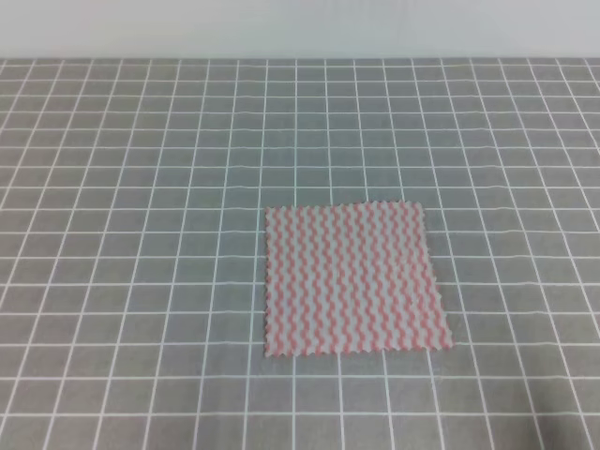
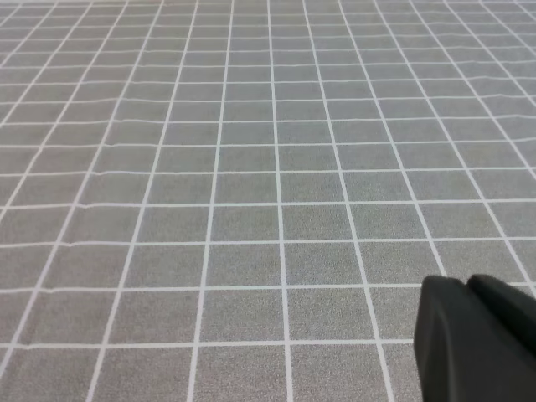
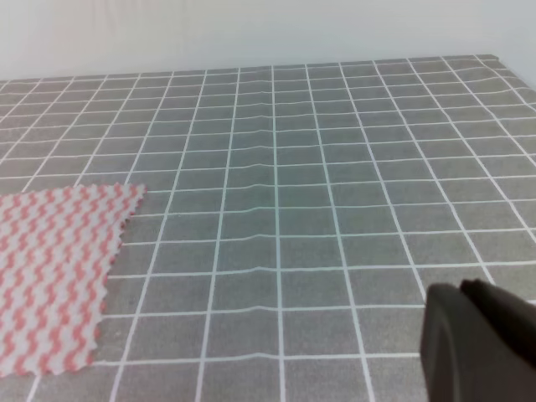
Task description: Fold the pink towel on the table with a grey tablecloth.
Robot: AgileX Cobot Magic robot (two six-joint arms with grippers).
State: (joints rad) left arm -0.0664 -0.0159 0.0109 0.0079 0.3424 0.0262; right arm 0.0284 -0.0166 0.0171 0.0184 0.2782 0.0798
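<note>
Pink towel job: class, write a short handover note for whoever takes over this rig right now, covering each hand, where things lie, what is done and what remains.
Left hand: only a dark tip shows in its wrist view, above bare cloth; open or shut cannot be told.
Right hand: the same, off to the towel's right.
The thin square pink-and-white zigzag towel lies flat and unfolded on the grey white-gridded tablecloth, slightly right of centre.
Done: nothing. Left: grasp an edge and fold the towel.
</note>
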